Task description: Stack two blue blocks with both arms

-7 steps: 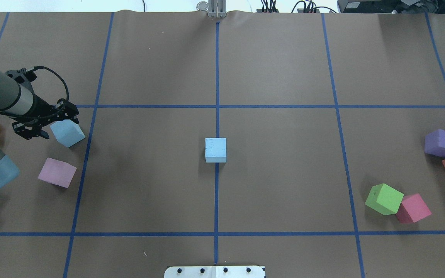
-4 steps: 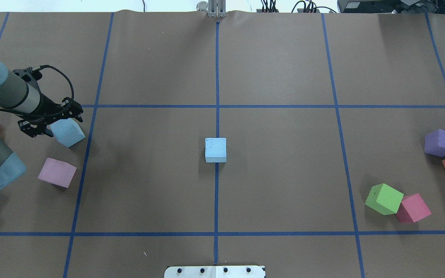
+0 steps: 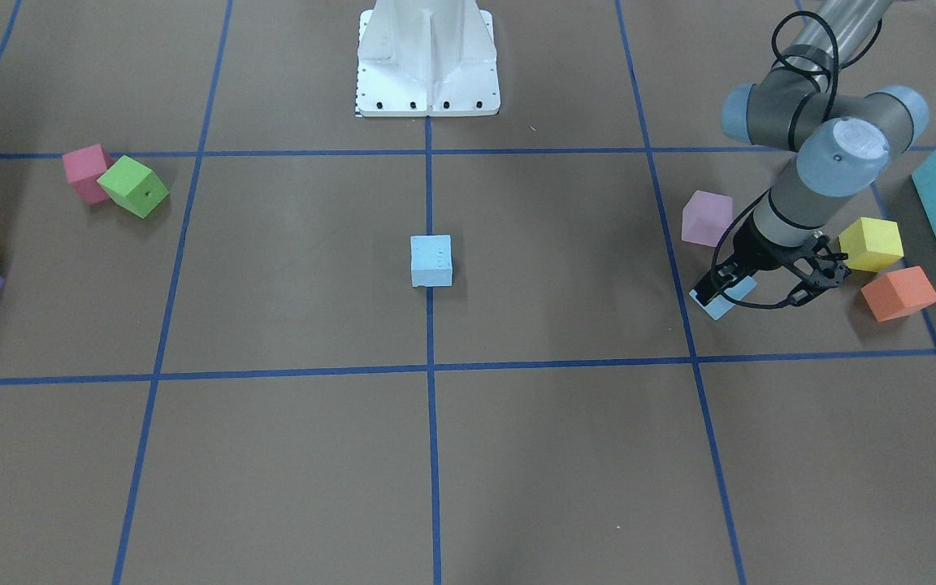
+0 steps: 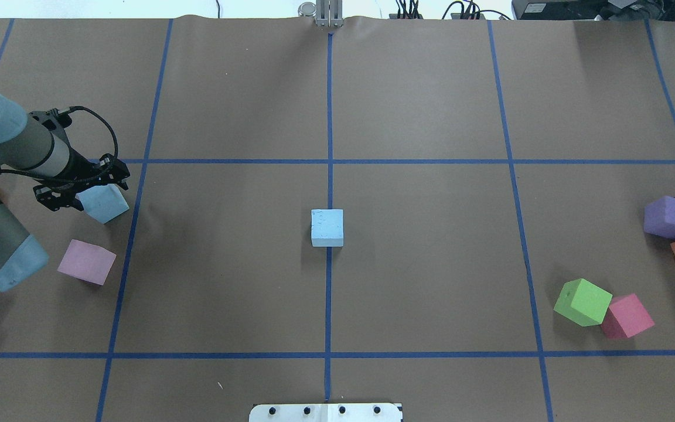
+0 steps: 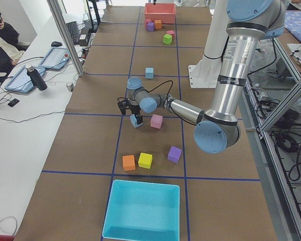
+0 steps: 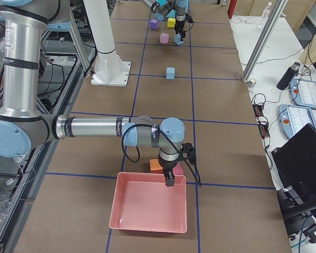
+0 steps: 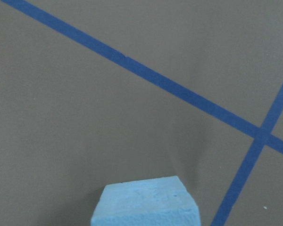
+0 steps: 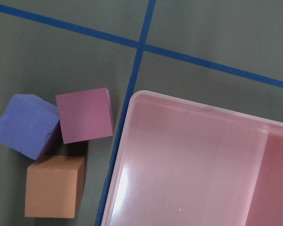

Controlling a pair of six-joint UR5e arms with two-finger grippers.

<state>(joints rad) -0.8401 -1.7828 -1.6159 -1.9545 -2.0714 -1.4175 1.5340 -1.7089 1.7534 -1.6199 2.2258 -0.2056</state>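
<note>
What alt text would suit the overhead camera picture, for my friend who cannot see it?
A robot arm's left gripper hangs open over a light blue block near the brown table's left edge; a second blue block sits alone at the centre. Other coloured cubes lie scattered along both side edges.

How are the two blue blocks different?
The middle block sits square on the centre tape line; the side block is turned askew. The left gripper is at the side block; nothing is near the middle block. Both are light blue cubes, same size.
</note>
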